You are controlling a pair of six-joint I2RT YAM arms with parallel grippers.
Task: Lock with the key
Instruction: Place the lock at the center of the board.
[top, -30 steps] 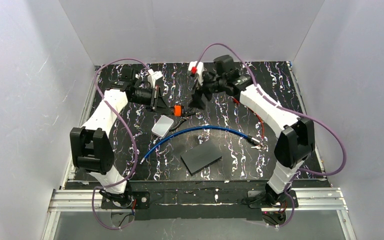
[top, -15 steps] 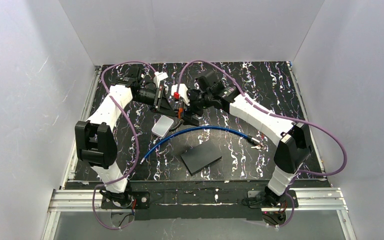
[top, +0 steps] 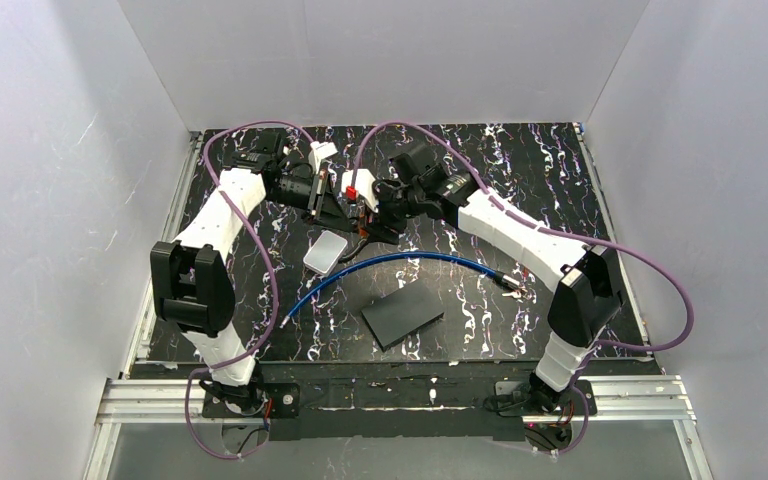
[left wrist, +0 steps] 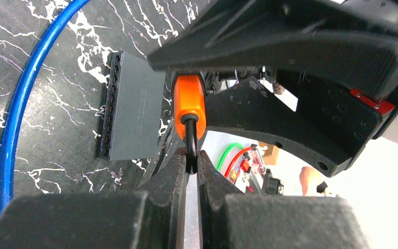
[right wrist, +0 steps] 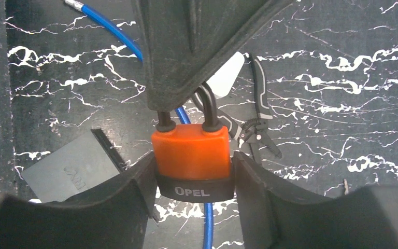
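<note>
**The right arm is swinging in to join the left at the orange padlock (right wrist: 192, 150), and its fingers are closing on the body.**

Nearest, beyond the grey slab (top: 402, 313), the blue lock cable (top: 400, 257) is lying loose in an arc on the counter (top: 560, 160), with nothing touching it. Farther back, the left fingers (left wrist: 168, 176) are still pinching the padlock's black shackle. The right fingers (right wrist: 251, 181), wide apart a second ago, are now pressing against both sides of the body. A two-armed hold seems to be forming. No key is showing, so the locking itself is probably still waiting.
</note>
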